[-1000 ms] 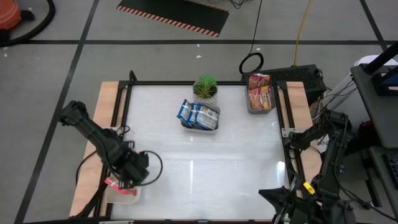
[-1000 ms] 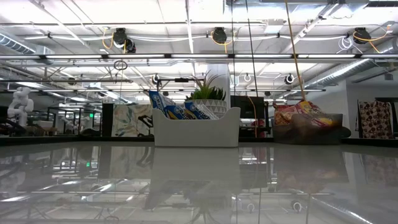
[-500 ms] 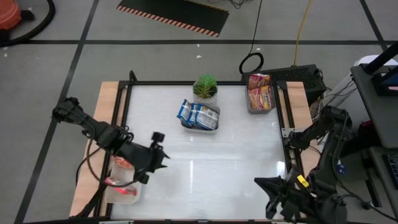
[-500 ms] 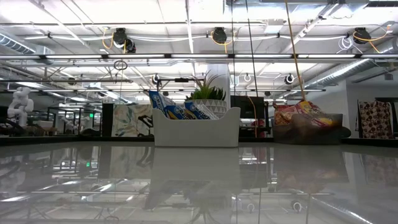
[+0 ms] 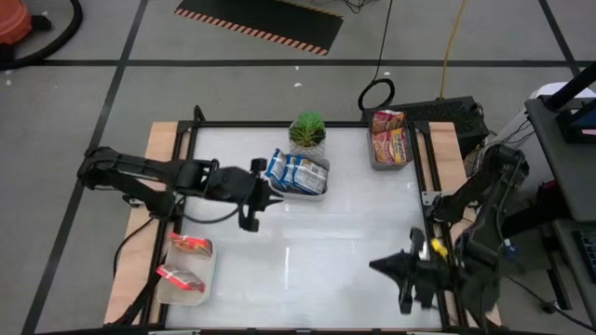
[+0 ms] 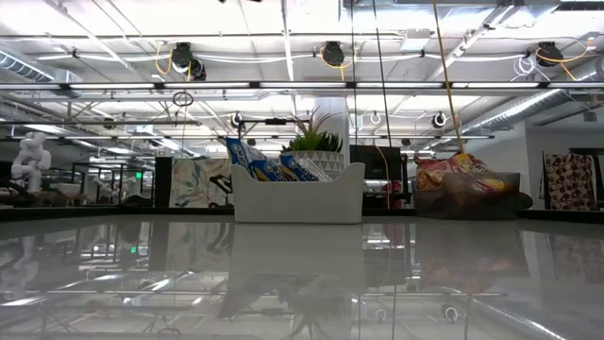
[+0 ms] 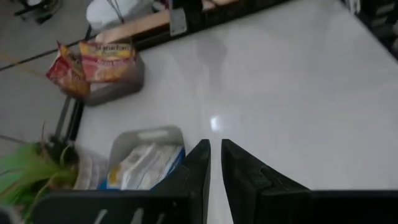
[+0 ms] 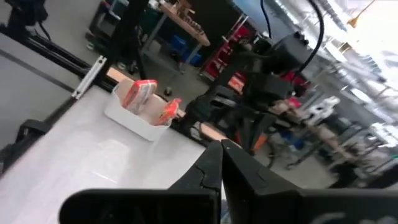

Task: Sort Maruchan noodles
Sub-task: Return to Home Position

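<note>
Both grippers are hanging empty over the table while the Maruchan noodles are lying in three containers.

Nearest, at the near right, the right gripper is hovering over the table's edge with its fingers pressed together on nothing. At the near left, two orange-red packets are lying in a white tray that is sitting on the white table top. Farther in, left of centre, the left gripper is reaching toward the middle, its fingers standing nearly together with a thin slit between them and gripping nothing. Just beyond it, blue-white packets are leaning in a white bin at the far middle, with a small green plant standing right behind. At the far right corner, pink-red packets are filling a grey bin.
</note>
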Available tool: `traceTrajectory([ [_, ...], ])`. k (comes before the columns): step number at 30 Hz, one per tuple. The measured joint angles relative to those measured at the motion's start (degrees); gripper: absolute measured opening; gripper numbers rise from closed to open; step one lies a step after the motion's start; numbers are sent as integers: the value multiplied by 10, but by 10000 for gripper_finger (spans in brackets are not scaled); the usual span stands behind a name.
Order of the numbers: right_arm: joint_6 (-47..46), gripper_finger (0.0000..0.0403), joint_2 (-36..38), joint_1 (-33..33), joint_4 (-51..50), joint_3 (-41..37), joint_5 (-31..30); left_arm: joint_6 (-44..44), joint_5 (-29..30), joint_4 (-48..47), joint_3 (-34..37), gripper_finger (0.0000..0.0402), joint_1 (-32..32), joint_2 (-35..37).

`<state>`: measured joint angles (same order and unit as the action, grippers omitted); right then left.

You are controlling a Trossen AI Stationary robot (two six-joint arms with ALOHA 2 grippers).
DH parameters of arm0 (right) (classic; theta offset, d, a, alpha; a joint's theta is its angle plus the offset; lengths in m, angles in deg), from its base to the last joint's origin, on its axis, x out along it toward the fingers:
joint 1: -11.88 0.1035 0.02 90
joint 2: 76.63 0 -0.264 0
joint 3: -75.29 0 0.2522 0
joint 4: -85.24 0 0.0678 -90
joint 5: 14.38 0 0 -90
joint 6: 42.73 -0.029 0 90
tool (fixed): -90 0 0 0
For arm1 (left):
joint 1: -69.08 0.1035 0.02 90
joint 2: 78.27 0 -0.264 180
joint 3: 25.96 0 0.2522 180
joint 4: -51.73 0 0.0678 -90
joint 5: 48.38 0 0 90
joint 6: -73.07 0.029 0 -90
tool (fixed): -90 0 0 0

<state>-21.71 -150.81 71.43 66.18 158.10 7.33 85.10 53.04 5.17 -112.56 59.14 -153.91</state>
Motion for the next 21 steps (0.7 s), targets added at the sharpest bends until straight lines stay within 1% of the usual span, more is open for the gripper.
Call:
traceTrajectory([
  [2, -22, 0, 36, -11, 3, -39, 22, 1, -22, 55, 28, 44, 20, 2],
  [6, -49, 0, 114, -30, 3, -136, 65, -5, -24, 133, 94, 44, 38, 2],
  [8, -61, 0, 156, -42, 2, -190, 109, -5, -24, 165, 122, 44, 39, 1],
  [11, -70, 0, 224, -66, 15, -267, 187, -4, -27, 179, 159, 44, 42, 3],
  [14, -81, 0, 284, -91, 51, -335, 259, -4, -33, 195, 201, 44, 60, 9],
  [17, -84, 0, 337, -119, 101, -396, 312, -7, -82, 225, 252, 44, 90, 33],
  [19, -83, 0, 368, -139, 137, -433, 344, -12, -111, 280, 285, 44, 110, 45],
  [21, -70, 0, 387, -162, 198, -472, 376, -12, -132, 306, 323, 44, 130, 66],
])
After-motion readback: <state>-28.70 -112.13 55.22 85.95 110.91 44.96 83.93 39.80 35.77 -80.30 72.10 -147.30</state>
